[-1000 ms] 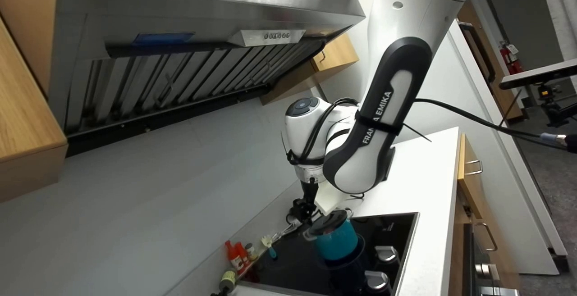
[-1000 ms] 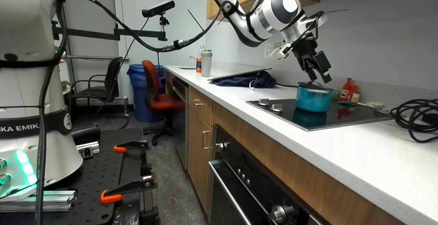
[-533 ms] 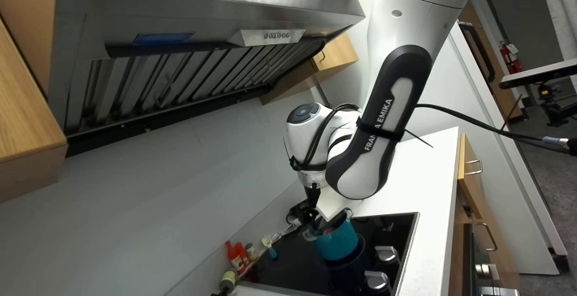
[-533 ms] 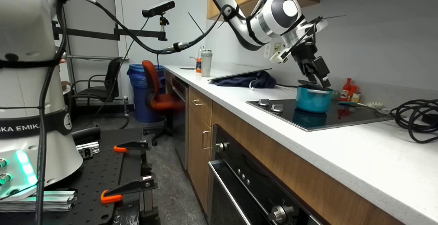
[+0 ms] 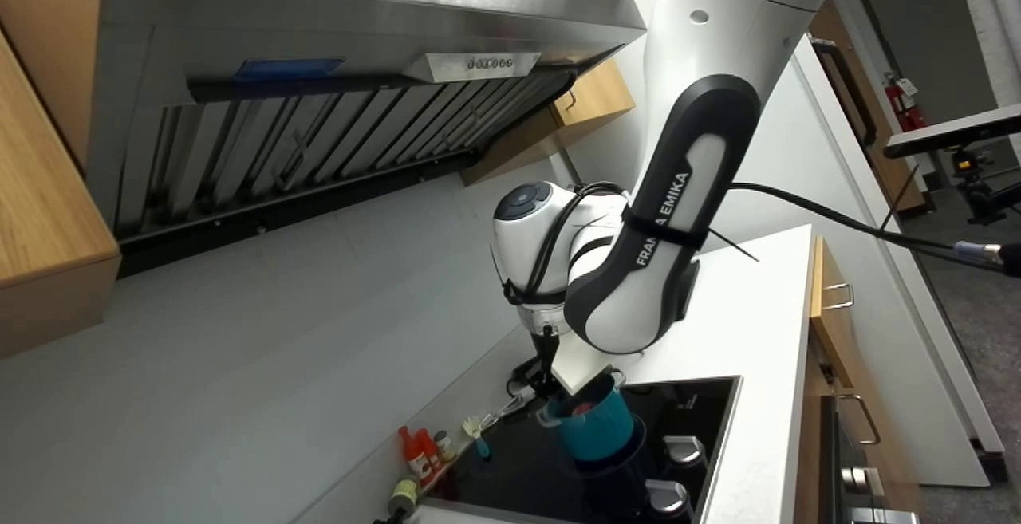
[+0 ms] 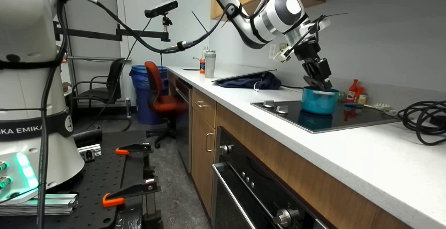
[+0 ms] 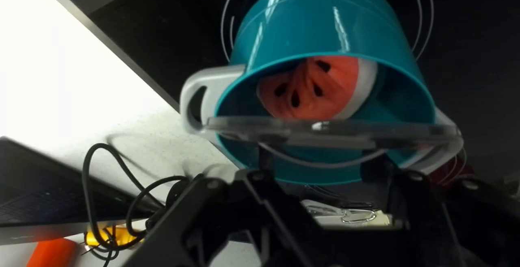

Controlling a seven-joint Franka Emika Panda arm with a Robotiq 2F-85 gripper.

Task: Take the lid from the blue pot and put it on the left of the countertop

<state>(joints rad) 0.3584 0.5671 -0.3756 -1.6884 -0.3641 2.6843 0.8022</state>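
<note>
The blue pot (image 6: 319, 101) stands upright on the black glass cooktop (image 6: 355, 119) and shows in both exterior views (image 5: 597, 428). In the wrist view the pot (image 7: 321, 27) is uncovered at the front, with a red watermelon-like piece (image 7: 313, 90) inside. The clear, dark-rimmed lid (image 7: 325, 131) is seen nearly edge-on. My gripper (image 7: 319, 159) has a finger at each end of the lid's handle. In an exterior view the lid (image 6: 312, 82) is tilted under my gripper (image 6: 320, 79) at the pot's rim. The white countertop (image 6: 376, 166) surrounds the cooktop.
Red bottles (image 6: 352, 91) and a utensil (image 6: 381, 107) lie behind the pot. Black cables (image 6: 427, 121) lie at one end of the counter. A laptop (image 6: 244, 77) on dark cloth (image 6: 256, 82) lies at the other. A range hood (image 5: 359, 45) hangs overhead.
My gripper came down to the pot. The lid went from flat on the pot to tilted. The pot stayed put.
</note>
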